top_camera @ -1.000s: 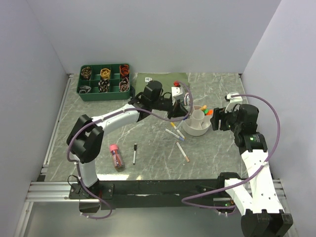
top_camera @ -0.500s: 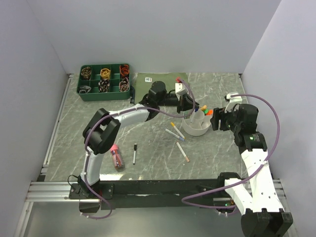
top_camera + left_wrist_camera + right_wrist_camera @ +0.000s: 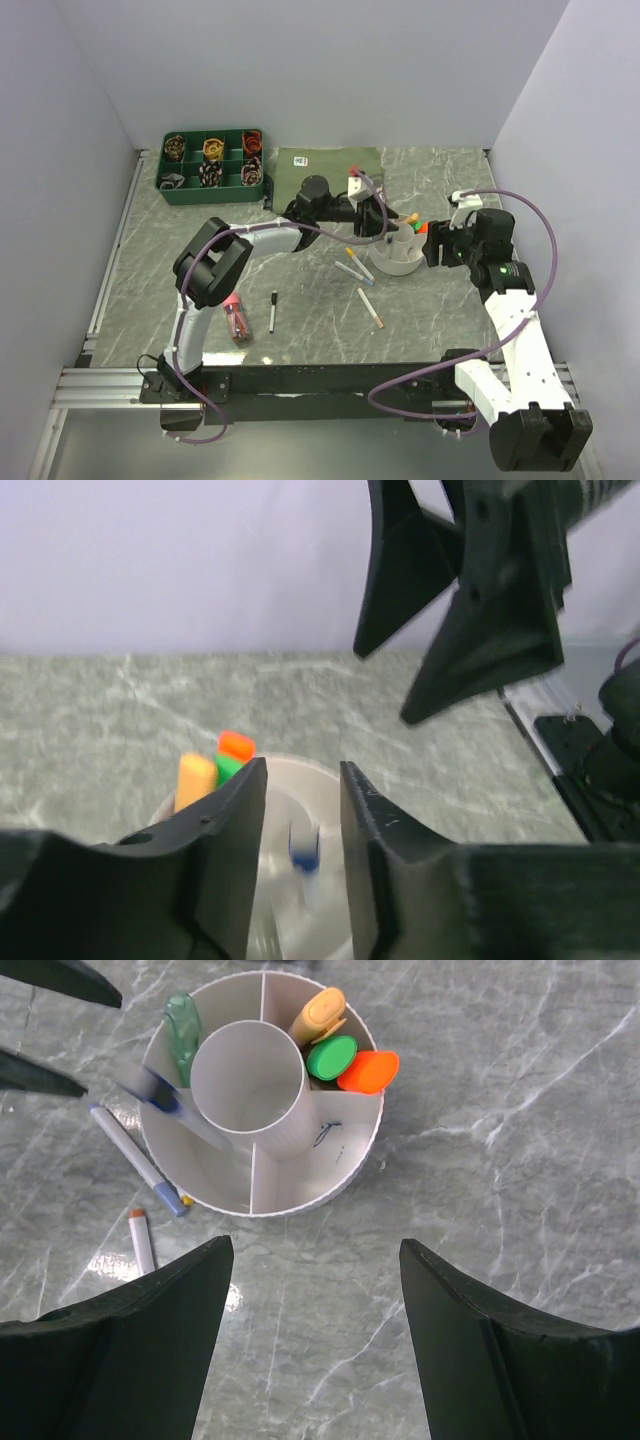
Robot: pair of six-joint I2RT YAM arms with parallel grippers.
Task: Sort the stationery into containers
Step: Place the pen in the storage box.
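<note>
Only a blur, blue-capped pen (image 3: pixel 165 1100) over organiser (image 3: pixel 290 1180); left jaws slightly parted, right jaws wide

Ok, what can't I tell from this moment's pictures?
Both wrist views: the blue-capped pen is motion-blurred, so whether it has landed in the organiser is unclear.
Left wrist view: the left gripper hides the organiser's near side.
Top view: the contents of the pink-capped tube and the green tray are too small to identify.
</note>
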